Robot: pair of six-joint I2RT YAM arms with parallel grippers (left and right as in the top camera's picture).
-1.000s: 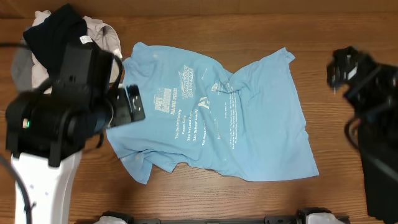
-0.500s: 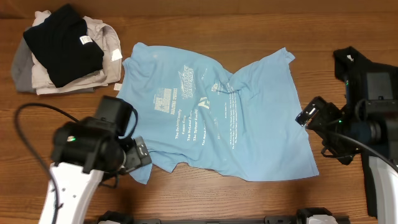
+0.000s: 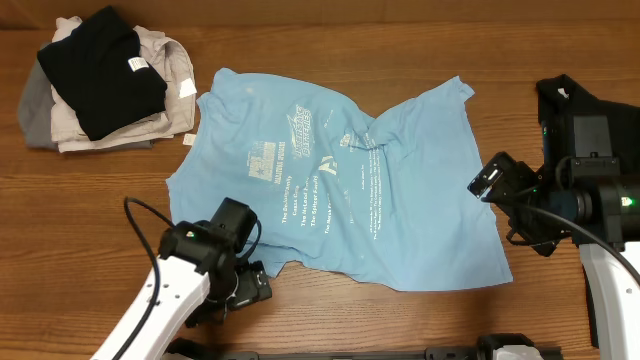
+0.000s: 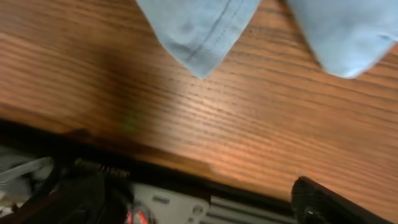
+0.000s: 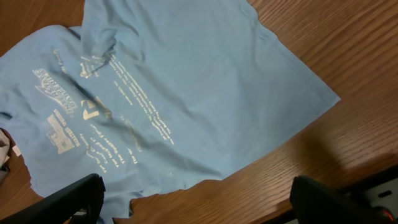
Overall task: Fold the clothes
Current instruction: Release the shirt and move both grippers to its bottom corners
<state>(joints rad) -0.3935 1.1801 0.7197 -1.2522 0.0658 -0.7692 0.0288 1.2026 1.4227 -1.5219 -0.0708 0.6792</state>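
Light blue cloth T-shirt [image 3: 340, 190]: soft and light, we judge. Our left fingers [image 4: 317, 202] and right fingers [image 5: 323, 198] stand wide, empty; we'd pinch the hem just ahead.

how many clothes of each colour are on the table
light blue short-sleeved cloth T-shirt with white lettering: 1
black cloth garments: 2
beige folded cloth garment: 1
grey folded cloth garment: 1
total: 5 that show; the folded ones are stacked, so more could be hidden underneath
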